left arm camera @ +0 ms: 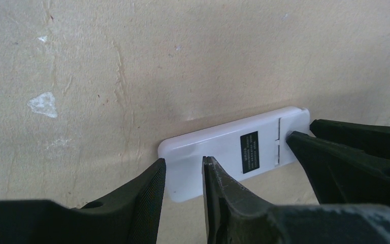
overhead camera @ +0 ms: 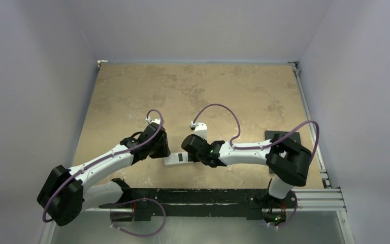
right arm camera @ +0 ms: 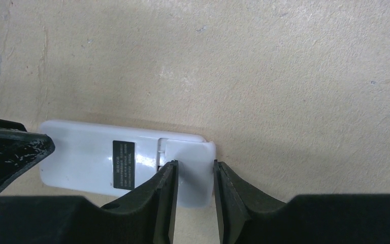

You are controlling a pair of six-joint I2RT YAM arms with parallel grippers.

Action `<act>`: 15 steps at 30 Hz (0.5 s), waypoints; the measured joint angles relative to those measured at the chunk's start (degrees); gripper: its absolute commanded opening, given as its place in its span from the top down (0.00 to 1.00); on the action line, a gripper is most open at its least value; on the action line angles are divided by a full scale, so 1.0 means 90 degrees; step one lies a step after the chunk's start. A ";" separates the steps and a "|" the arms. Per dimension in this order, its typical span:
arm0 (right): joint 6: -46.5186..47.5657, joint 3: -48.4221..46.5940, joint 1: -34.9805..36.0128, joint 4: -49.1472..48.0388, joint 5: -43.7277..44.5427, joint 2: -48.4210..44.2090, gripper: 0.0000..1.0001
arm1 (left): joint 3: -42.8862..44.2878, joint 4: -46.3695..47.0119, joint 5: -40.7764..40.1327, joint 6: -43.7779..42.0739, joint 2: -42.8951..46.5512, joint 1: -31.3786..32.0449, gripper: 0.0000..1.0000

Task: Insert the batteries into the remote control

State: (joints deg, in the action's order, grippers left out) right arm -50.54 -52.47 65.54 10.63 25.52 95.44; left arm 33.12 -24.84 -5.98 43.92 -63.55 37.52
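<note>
The remote control point(overhead camera: 175, 159) lies flat on the table with its plain white back up and a black label point(left arm camera: 250, 152) on it. My left gripper point(left arm camera: 183, 165) is open astride its left end, one finger off the end, the other resting on the back. My right gripper point(right arm camera: 193, 168) is open over the battery cover point(right arm camera: 193, 155) at the other end. Its outer finger sits against the cover's outer edge. The cover sticks out a little past the remote's end. The batteries are out of view.
The tan table point(overhead camera: 193, 91) is walled on the left, right and far sides. A metal rail point(overhead camera: 307, 101) runs along its right edge and a black strip point(overhead camera: 198, 195) along the near edge, in front of the remote.
</note>
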 measured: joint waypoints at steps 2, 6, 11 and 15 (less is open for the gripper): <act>0.0000 0.0000 0.0000 -0.0002 -0.0015 0.0000 0.62 | -0.0070 0.0000 0.0019 0.0000 -0.0058 0.0000 0.67; 0.0000 0.0000 -0.0012 -0.0022 -0.0075 0.0000 0.63 | -0.0136 -0.0007 0.0027 0.0002 -0.0104 0.0000 0.66; 0.0000 0.0012 -0.0027 -0.0049 -0.0109 0.0000 0.64 | -0.0180 0.0051 0.0027 0.0007 -0.0107 0.0000 0.66; 0.0002 0.0017 -0.0034 -0.0063 -0.0117 0.0000 0.64 | -0.0289 0.0078 0.0053 0.0007 -0.0107 0.0000 0.66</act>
State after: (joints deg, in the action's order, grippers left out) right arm -50.52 -52.31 65.23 10.07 24.47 95.44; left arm 30.52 -24.14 -5.50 43.99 -64.51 37.52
